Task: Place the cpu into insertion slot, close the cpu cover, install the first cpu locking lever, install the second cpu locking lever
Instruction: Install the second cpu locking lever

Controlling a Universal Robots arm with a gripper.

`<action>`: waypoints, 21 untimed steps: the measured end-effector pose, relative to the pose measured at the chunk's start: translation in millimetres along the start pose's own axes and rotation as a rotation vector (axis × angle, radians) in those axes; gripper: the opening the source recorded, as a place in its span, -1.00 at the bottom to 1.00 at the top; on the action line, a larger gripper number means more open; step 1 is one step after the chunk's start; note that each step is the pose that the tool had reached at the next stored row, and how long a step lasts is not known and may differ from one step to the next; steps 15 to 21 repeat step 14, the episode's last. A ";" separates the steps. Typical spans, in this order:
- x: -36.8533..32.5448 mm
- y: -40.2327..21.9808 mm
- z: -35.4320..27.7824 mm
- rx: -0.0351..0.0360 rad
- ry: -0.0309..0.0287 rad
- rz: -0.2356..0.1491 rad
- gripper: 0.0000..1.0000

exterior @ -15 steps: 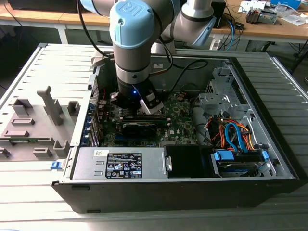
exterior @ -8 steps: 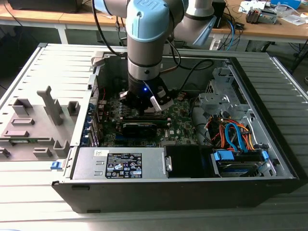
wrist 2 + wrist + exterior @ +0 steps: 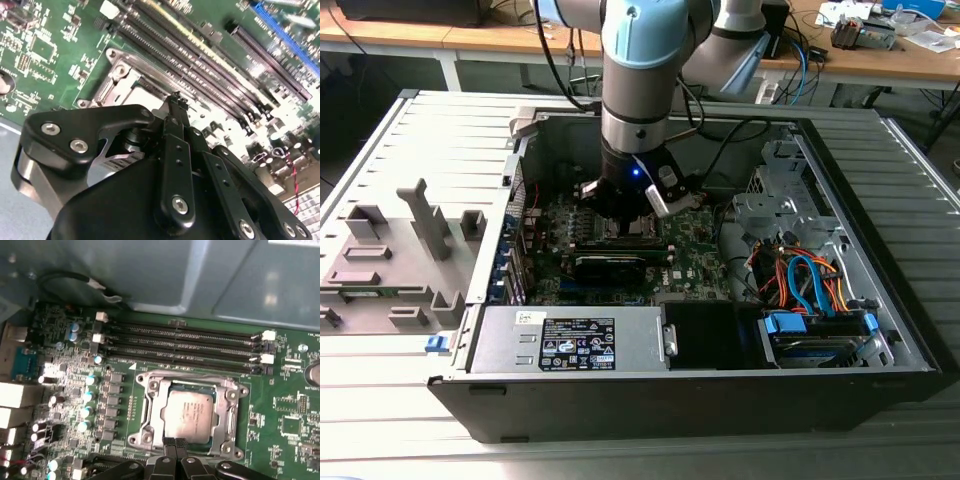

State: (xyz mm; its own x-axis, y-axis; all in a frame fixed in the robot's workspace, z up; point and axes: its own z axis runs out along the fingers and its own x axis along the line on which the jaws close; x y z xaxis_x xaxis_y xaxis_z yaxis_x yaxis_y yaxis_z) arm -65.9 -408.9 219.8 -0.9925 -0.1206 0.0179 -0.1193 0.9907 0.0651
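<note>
In the first wrist view the cpu (image 3: 187,415), a silver square, lies inside the insertion slot (image 3: 231,415). The metal cpu cover (image 3: 190,386) lies flat around it as a frame. How the locking levers stand I cannot tell. My gripper (image 3: 175,442) is shut, its two black fingertips pressed together with nothing between them, at the near edge of the slot. The second wrist view has the same shut gripper (image 3: 176,100) right beside the slot's silver rim (image 3: 117,75). In the exterior view the gripper (image 3: 623,215) hangs low over the green motherboard (image 3: 695,240) inside the open computer case.
Long black memory slots (image 3: 185,342) run beside the socket. A long black card (image 3: 610,265) sits just in front of the gripper. A power supply (image 3: 570,340), a drive cage with coloured cables (image 3: 810,290) and the case walls hem the board in. Grey fixtures (image 3: 400,250) stand outside the case.
</note>
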 end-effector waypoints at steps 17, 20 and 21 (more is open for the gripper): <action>-0.2 6.2 -26.7 0.0100 0.0013 0.000 -0.79; -0.2 6.2 -26.7 0.0100 0.0013 0.000 -0.79; -0.2 6.2 -26.7 0.0100 0.0013 0.000 -0.79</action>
